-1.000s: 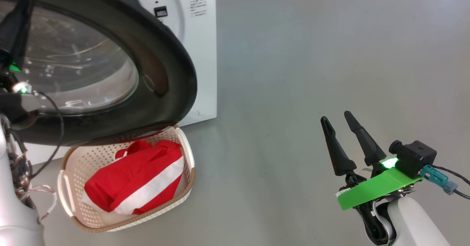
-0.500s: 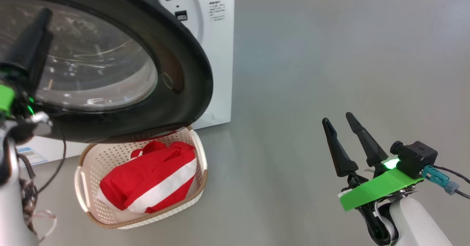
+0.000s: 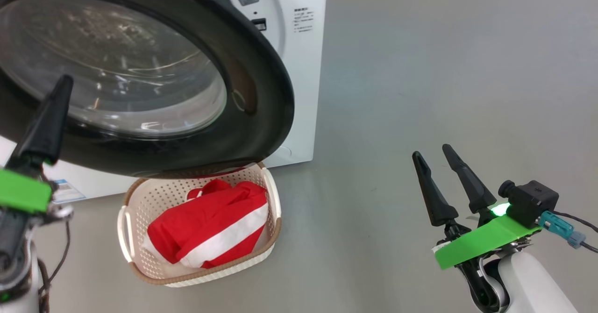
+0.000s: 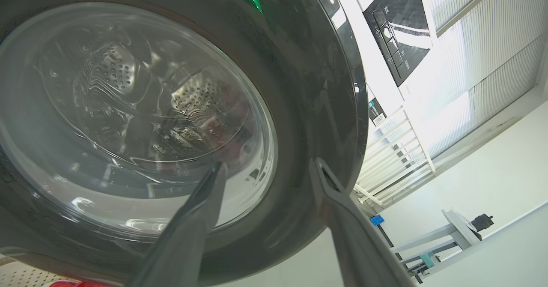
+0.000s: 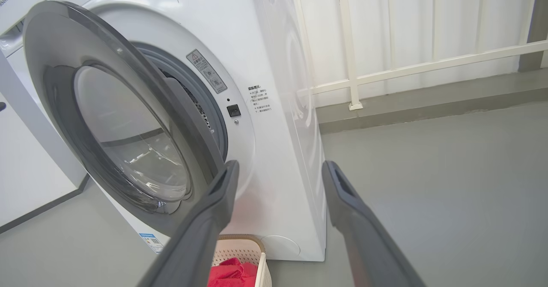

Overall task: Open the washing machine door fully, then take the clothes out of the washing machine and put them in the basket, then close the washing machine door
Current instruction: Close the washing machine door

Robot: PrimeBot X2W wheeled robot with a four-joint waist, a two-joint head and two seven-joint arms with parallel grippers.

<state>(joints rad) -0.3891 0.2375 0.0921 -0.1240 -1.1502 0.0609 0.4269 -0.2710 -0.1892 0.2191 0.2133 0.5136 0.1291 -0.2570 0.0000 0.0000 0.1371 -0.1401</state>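
Observation:
The glossy black washing machine door point(image 3: 252, 93) stands ajar on the white washing machine point(image 3: 303, 84), with a gap at its right edge point(image 5: 201, 120). Below it on the floor is the cream basket point(image 3: 273, 196), holding the red and white clothes point(image 3: 210, 229). One dark finger point(image 3: 46, 121) of my left arm rises at the lower left, in front of the door's glass. In the left wrist view my left gripper point(image 4: 269, 163) is open and empty, close to the door point(image 4: 317, 64). My right gripper point(image 3: 430, 151) hangs open over bare floor, far right of the basket.
Grey floor point(image 3: 420, 70) stretches to the right of the machine. A white railing point(image 5: 351, 43) and wall stand behind it. The basket's corner point(image 5: 239, 246) and the red clothes point(image 5: 229, 272) sit under the door's swing.
The head camera has turned, shifting the whole picture right. My left gripper has moved across the door's face, at about the same height. The right gripper has not moved.

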